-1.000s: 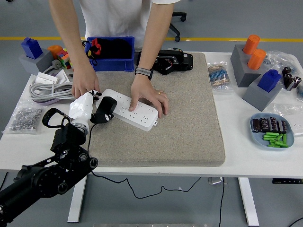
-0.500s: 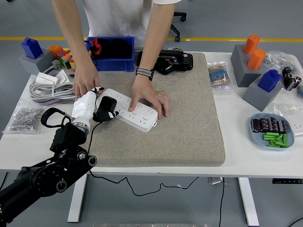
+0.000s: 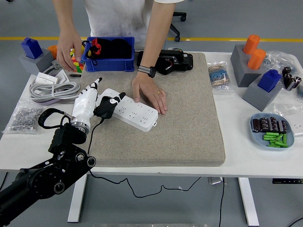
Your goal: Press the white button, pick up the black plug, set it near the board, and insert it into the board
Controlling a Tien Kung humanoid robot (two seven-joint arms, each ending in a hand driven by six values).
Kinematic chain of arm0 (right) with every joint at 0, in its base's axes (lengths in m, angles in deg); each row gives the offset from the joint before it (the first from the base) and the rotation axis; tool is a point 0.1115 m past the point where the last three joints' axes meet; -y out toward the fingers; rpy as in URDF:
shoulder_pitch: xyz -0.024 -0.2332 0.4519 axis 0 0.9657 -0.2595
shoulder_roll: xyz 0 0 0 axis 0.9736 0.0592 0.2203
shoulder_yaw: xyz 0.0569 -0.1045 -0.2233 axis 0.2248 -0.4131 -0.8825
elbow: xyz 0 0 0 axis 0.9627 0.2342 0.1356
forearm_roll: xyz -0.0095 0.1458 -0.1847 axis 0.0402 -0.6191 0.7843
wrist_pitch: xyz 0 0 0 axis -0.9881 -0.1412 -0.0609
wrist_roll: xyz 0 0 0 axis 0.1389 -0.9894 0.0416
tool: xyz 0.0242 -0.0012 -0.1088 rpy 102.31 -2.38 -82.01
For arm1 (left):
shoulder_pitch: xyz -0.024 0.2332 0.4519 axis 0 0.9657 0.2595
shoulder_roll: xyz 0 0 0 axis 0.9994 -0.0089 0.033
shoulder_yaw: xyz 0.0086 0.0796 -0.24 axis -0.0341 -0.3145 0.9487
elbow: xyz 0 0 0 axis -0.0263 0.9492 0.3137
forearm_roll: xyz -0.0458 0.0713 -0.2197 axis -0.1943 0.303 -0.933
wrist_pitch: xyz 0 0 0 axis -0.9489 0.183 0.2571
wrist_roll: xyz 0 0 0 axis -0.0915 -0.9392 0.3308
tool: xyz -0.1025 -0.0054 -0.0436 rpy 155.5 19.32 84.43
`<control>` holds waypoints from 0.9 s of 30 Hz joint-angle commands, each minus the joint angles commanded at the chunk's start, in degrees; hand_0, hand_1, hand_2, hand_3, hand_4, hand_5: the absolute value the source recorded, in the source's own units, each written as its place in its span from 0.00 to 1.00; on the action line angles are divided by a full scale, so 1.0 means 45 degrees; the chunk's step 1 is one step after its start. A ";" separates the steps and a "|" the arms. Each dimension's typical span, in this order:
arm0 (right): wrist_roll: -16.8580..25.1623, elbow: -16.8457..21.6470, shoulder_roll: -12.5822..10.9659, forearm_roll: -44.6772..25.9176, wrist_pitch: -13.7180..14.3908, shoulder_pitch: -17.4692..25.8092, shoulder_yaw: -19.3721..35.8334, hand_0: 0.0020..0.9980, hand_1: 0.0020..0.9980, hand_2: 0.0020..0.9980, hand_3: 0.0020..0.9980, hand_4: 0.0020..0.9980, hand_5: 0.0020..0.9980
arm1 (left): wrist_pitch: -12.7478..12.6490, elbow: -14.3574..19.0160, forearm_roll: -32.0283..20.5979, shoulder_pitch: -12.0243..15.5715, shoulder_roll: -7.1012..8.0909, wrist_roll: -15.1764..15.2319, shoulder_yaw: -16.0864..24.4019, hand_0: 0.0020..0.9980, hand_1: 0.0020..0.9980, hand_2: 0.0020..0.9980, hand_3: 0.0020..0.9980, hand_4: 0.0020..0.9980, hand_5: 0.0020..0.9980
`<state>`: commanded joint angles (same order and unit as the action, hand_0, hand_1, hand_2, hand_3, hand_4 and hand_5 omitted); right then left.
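The left hand (image 3: 97, 101), clamped on the black plug (image 3: 107, 108), has carried it toward 2 o'clock onto the board (image 3: 134, 113); the person's hand (image 3: 150, 96) steadies the power strip, so insertion looks near.

A person's hand (image 3: 150, 92) presses on the power strip (image 3: 129, 109) just beside my left hand (image 3: 90, 104), blocking its far side. The grey mat (image 3: 184, 118) to the right lies open.
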<state>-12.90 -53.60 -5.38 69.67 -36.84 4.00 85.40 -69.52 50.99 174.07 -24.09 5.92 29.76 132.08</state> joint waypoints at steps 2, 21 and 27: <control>0.0001 -0.0003 -0.0004 0.0013 0.0003 0.0001 0.0012 0.62 0.59 0.58 0.58 0.65 0.36 | -0.0178 0.0199 0.0007 0.0104 0.0149 0.0555 0.0026 1.00 1.00 1.00 1.00 1.00 0.88; 0.0015 0.0010 -0.0030 -0.0002 0.0011 -0.0071 -0.0015 0.62 0.59 0.58 0.58 0.65 0.36 | 0.0986 0.0348 0.0399 0.1165 0.2084 0.3598 -0.0477 1.00 0.96 0.87 0.85 0.89 0.69; 0.0022 0.0010 -0.0045 -0.0026 0.0015 -0.0069 -0.0066 0.62 0.59 0.58 0.58 0.65 0.36 | 0.1121 0.0237 0.0792 0.1180 0.2259 0.3379 -0.0572 1.00 0.96 0.88 0.85 0.87 0.68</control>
<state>-12.80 -53.55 -5.59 69.55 -36.77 3.68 85.10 -64.47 52.06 177.63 -18.78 16.08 44.96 129.51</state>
